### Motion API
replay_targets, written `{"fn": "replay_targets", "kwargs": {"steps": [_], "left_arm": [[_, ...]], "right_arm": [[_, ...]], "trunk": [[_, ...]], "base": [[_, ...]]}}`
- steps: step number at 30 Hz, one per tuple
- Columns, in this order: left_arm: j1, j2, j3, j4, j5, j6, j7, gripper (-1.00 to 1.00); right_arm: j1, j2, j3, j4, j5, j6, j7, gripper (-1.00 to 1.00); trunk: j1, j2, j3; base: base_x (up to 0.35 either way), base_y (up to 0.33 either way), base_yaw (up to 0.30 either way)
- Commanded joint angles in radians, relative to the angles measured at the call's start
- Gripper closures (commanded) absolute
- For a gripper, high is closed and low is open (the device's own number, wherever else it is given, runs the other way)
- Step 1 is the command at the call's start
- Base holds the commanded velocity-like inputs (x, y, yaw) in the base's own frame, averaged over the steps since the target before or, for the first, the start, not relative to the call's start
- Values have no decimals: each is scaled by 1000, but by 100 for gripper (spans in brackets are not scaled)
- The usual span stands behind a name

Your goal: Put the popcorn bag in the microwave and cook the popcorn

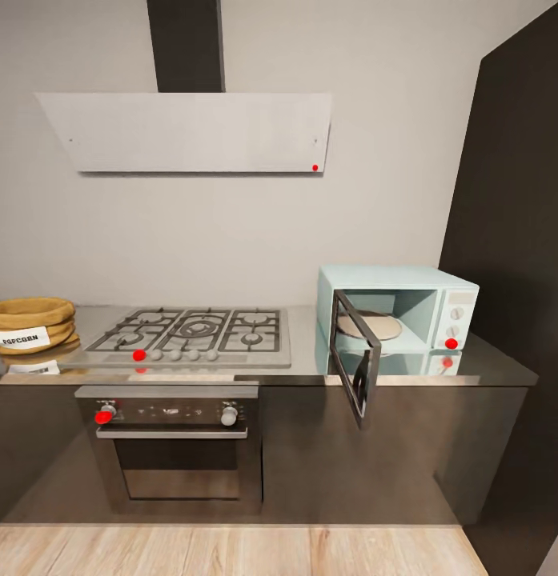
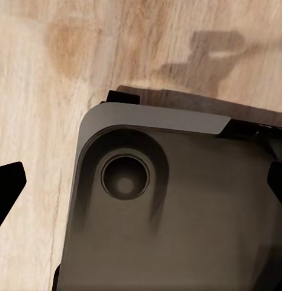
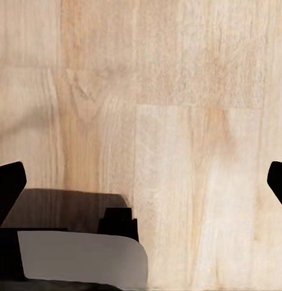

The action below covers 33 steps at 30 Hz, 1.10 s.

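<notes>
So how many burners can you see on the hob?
5 on the hob: two at its left, a large one in the middle, two at its right. None looks hidden.

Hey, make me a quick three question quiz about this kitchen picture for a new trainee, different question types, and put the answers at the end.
1. True or false: the microwave door is shut.
2. Which sits between the popcorn bag and the microwave on the countertop? A) a sink B) the gas hob C) a kettle
3. Fill in: the right gripper points down at the wooden ____, jaws apart.

Key: 1 false, the door hangs open, showing the round plate inside. 2 B. 3 floor.
</notes>
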Motion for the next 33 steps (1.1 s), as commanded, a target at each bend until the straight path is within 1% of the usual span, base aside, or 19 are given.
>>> {"fn": "replay_targets", "kwargs": {"steps": [1,3,8,10,14,22,29,31,33], "left_arm": [[0,0,3,0,8,-1,-5,-100],[0,0,3,-1,9,-1,-3,-100],[0,0,4,-1,11,0,1,-100],[0,-1,5,-2,12,0,2,-100],[0,-1,4,-2,12,0,1,-100],[0,0,4,-2,11,0,1,-100],[0,0,5,-2,13,0,2,-100],[0,0,5,-2,25,1,2,-100],[0,0,5,-2,47,1,2,-100]], "right_arm": [[6,2,-8,3,8,-7,2,-100],[23,7,-9,4,6,-4,-1,-100],[40,12,-11,5,-1,22,-51,-100],[49,25,-12,5,-1,21,-60,-100],[52,30,-12,5,1,18,-62,-100],[53,32,-10,5,5,17,-64,-100],[67,35,-10,5,6,20,-61,-100],[83,41,-9,5,8,20,-60,-100],[100,50,-8,5,8,19,-60,-100]], "trunk": [[0,-1,-1],[0,-1,-1],[0,-1,-1],[0,-1,-1],[0,-1,-1],[0,-1,-1],[0,-1,-1],[0,-1,-1],[0,-1,-1]], "base": [[0,0,0],[0,0,0],[0,0,5],[0,0,171],[0,0,260],[0,0,285],[0,0,299],[0,0,300],[0,0,300]]}}
